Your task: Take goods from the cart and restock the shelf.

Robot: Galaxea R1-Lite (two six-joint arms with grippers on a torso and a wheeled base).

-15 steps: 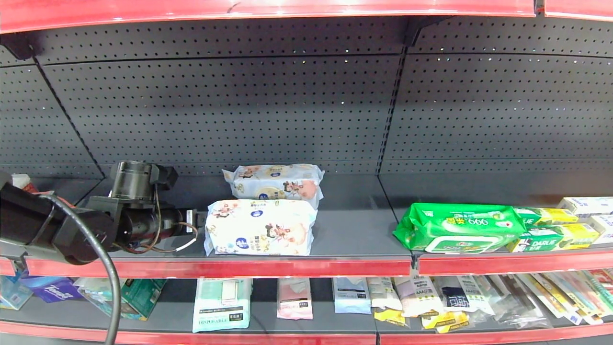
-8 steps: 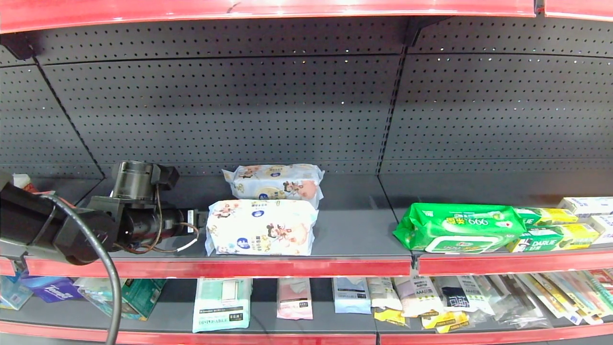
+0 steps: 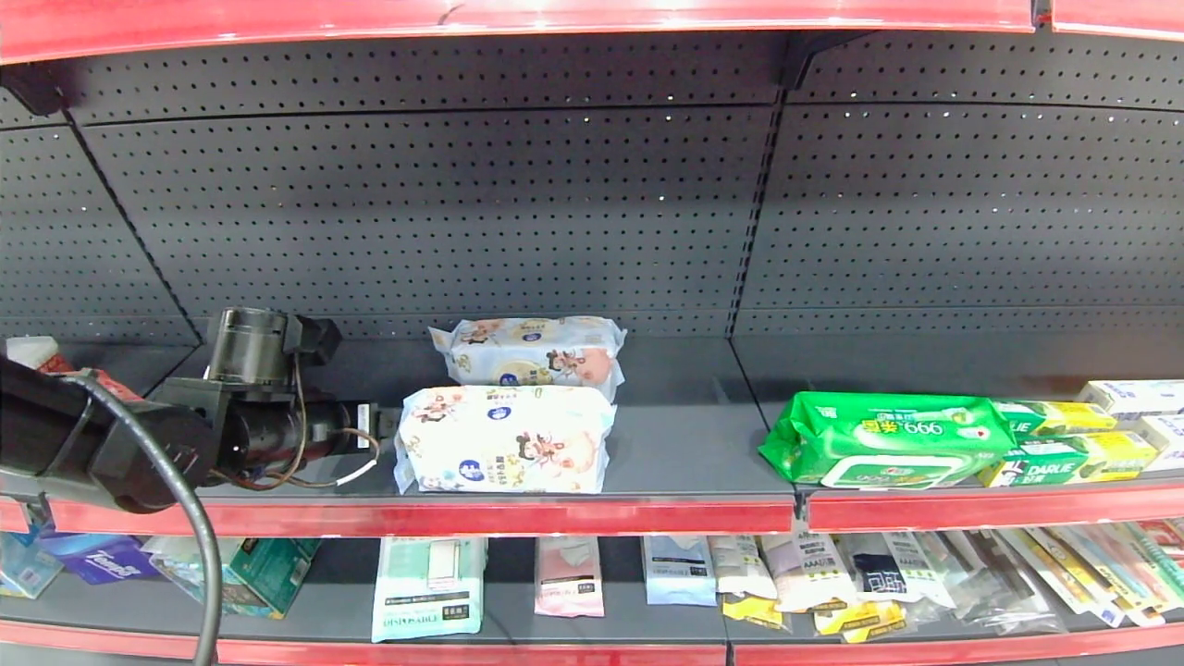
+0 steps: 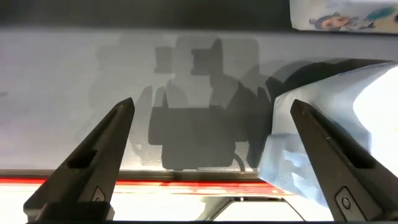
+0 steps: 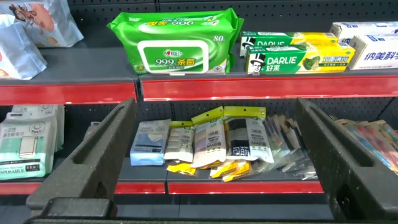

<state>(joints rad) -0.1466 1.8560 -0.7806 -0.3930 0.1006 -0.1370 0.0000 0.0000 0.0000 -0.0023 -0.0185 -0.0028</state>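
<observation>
Head view is showing the front wipes pack [image 3: 504, 438] lying at the front of the shelf [image 3: 684, 453], 6 o'clock from the rear pack [image 3: 527, 351]. Your left gripper [image 4: 212, 106] is standing wide open, empty, at its 9 o'clock; you should be drawing straight back, not brushing the wrapper. Your right gripper [image 5: 214, 102] is gaping empty too.

Shelf [image 3: 684, 449] holds two white packs [image 3: 504, 439] (one behind), green pack [image 3: 883, 437], boxes [image 3: 1073, 458].

Green wipes pack [image 3: 879, 435] just beside toothpaste boxes [image 3: 1064, 458]; flat sachet packs [image 3: 832, 573] one level down; perforated back panel [image 3: 462, 213] behind.
</observation>
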